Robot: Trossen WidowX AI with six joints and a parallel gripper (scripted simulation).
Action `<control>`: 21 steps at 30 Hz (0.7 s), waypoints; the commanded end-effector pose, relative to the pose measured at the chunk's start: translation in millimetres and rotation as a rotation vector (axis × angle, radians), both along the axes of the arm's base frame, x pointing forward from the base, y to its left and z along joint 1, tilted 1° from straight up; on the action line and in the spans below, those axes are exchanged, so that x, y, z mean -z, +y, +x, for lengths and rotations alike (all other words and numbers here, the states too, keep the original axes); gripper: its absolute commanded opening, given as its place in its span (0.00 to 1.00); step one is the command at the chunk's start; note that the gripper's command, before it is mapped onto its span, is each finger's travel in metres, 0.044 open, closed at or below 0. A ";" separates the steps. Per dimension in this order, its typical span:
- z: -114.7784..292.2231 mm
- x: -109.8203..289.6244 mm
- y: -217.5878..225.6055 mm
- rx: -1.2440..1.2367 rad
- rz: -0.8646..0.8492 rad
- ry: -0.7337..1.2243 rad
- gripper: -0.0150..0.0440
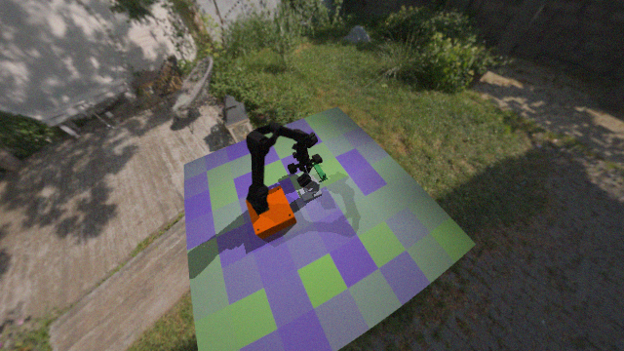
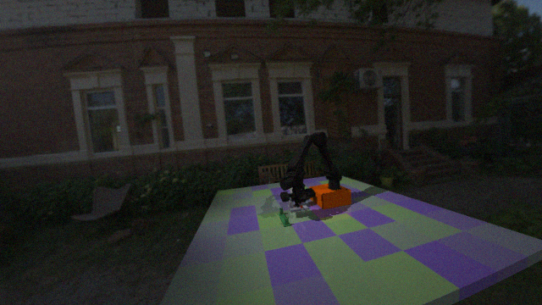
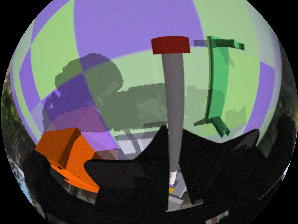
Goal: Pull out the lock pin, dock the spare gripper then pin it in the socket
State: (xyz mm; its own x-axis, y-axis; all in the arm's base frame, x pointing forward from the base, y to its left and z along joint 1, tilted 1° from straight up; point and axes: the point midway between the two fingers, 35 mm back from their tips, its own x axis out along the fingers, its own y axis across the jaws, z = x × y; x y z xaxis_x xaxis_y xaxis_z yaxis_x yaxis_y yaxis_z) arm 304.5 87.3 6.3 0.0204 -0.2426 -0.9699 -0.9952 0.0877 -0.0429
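My gripper [image 3: 168, 128] [image 1: 304, 176] [image 2: 295, 198] is shut on the lock pin [image 3: 174, 106], a grey rod with a red head [image 3: 170, 44] that sticks out ahead of the fingers in the wrist view. The pin is held in the air over the checkered mat. The green spare gripper [image 3: 216, 86] [image 1: 320, 172] [image 2: 284, 219] lies on the mat just to the right of the pin. The small grey mount [image 1: 310, 194] with its socket stands on the mat beside the arm's base, just below my gripper in the top view. The pin itself is too small to make out in the top and exterior views.
The arm's orange base block [image 1: 275, 214] [image 2: 334, 196] [image 3: 63, 156] stands close to the mount. The purple and green checkered mat [image 1: 322, 280] [image 2: 360, 271] ends at grass and paving on all sides.
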 end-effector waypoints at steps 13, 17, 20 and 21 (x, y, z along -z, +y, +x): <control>-0.8 0.0 -11.1 -0.004 -0.001 0.001 0.25; -0.9 0.1 -13.7 -0.004 -0.001 0.002 0.25; -1.0 0.1 -15.3 -0.004 -0.001 0.003 0.25; -1.1 0.1 -16.3 -0.004 -0.001 0.003 0.25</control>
State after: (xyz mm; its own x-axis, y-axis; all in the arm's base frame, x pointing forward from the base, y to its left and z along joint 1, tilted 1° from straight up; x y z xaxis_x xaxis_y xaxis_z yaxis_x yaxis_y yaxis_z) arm 303.3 73.7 5.9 0.0169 -0.2411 -0.9704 -0.9954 0.0873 -0.0390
